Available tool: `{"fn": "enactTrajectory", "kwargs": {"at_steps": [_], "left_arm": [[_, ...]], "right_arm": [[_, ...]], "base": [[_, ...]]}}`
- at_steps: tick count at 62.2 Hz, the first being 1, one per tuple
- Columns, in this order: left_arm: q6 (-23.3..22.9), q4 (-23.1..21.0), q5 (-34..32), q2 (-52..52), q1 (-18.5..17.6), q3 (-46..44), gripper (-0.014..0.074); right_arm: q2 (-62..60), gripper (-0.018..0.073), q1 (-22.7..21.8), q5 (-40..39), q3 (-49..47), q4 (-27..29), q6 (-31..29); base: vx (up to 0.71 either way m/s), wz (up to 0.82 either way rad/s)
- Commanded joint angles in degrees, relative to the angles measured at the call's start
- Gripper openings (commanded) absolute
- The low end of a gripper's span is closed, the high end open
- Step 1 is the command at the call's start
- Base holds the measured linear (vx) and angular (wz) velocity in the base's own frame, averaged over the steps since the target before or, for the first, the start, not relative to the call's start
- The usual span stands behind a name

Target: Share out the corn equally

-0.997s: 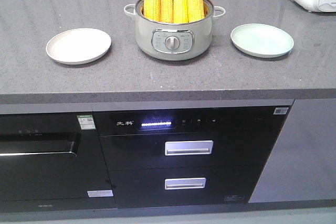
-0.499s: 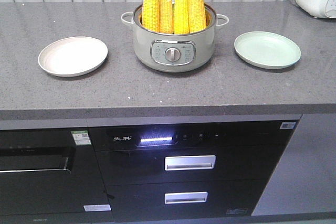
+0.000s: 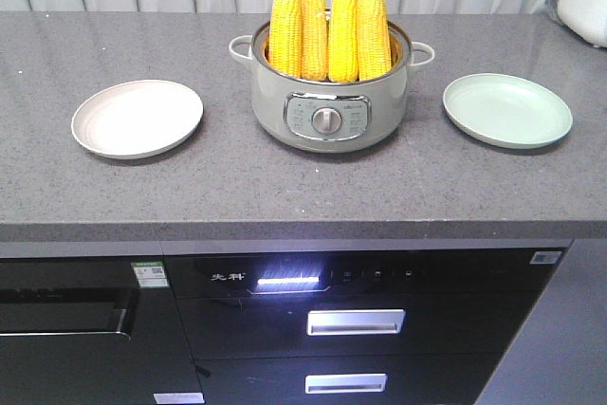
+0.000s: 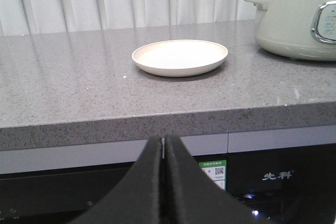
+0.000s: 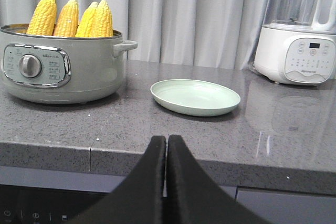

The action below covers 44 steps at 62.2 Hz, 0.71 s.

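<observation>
Corn (image 3: 330, 24): stood upright in pot (image 3: 275, 106), top centre.
Left gripper (image 4: 163, 144): clenched empty at bottom centre; corn well apart, upper right.
Right gripper (image 5: 166, 143): clenched empty at bottom centre; corn well apart, upper left.

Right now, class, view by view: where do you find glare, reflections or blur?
Front view: the lit strip under the counter blooms white. Right wrist view: the counter mirrors the blender; the right tool shows as featureless black. Left wrist view: pale sheen lies behind the cream plate.
</observation>
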Motion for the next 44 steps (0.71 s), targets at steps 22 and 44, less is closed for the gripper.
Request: {"fn": "enactTrajectory", "kwargs": {"at_steps": [22,44], "left_arm": [[-0.57,-0.01,-4.47,-0.99,0.22,0.17,-0.0007],[-0.57,-0.01,-4.47,-0.99,0.22,0.17,-0.0007]], "right_arm": [[-0.35,-0.0001,-0.29,-4.14,0.49,-0.02,-0.08],[-0.35,-0.0001,-0.29,-4.14,0.49,-0.02,-0.08]], "base": [[0.1,0.03],[0.08,0.0]]}}
